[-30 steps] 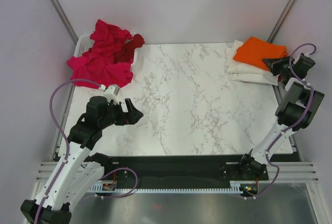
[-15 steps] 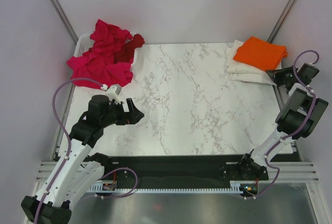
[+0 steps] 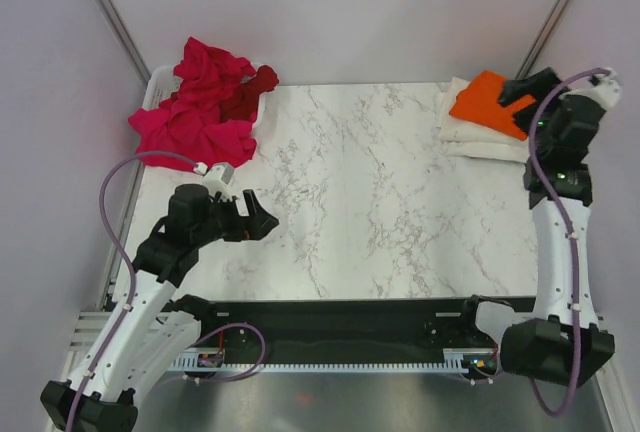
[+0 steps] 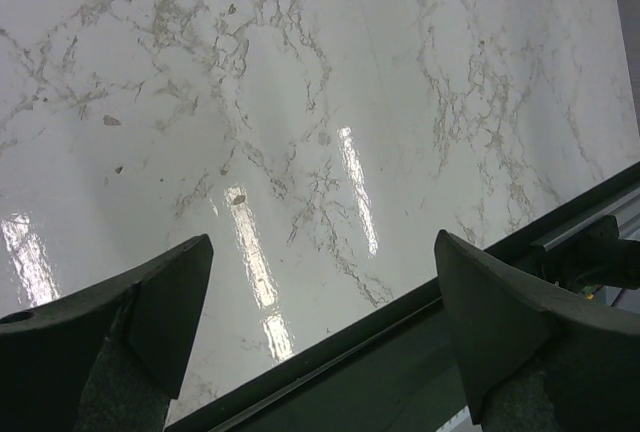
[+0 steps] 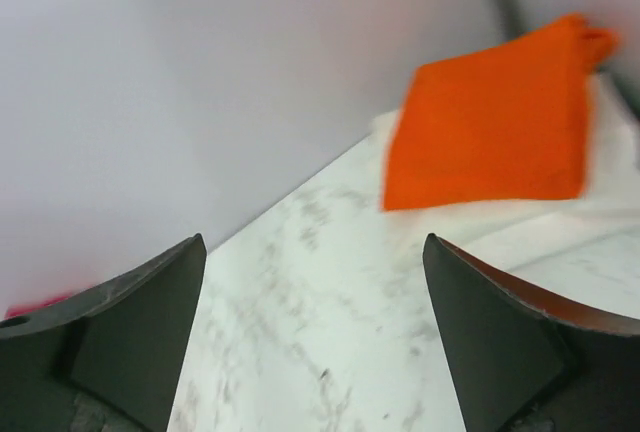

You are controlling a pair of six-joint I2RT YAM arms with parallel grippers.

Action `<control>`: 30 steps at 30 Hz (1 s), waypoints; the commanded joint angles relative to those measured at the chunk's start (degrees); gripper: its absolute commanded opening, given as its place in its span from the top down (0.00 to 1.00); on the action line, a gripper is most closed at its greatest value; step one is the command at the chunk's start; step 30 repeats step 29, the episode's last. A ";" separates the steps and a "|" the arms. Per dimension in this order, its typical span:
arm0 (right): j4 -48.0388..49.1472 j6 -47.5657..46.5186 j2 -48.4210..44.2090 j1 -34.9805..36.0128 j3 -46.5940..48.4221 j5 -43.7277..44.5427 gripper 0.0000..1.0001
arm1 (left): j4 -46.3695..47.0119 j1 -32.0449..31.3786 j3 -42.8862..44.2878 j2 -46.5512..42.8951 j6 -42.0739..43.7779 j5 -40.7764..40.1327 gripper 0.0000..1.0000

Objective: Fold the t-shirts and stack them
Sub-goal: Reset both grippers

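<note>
Orange t-shirt (image 3: 486, 100), cream-white t-shirt (image 3: 470, 138), magenta-pink t-shirts (image 3: 188, 128), dark red t-shirt (image 3: 250, 94), grey-veined white table (image 3: 380, 202).

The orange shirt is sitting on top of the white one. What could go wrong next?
1. The right pincer hangs open high above the folded bright orange cotton t-shirt; a careless descent could snag it and spoil the stack on the cream-white t-shirt.
2. The crumpled magenta-pink t-shirts lie tangled with a dark red t-shirt, so the open left pincer might lift two together.
</note>
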 commanded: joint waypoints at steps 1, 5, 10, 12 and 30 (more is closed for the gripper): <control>0.25 -4.32 -0.43 13.17 -6.59 0.24 0.02 | 4.88 0.09 -0.96 -3.33 2.66 2.77 0.00; 1.48 -8.27 -1.67 28.24 -10.56 1.56 0.02 | 5.76 0.09 -0.87 -8.94 -1.28 -6.35 0.00; -0.18 -8.28 -0.88 35.55 -14.59 -4.41 0.02 | 9.62 0.09 -4.48 -13.45 1.88 -1.46 0.00; 0.34 -6.79 -1.75 36.26 -17.49 -6.35 0.02 | 10.33 0.09 -4.65 -13.10 0.92 -2.83 0.00; 1.67 -10.04 -11.95 36.52 -30.87 -6.89 0.02 | 15.78 0.35 8.16 3.14 6.36 -25.86 0.00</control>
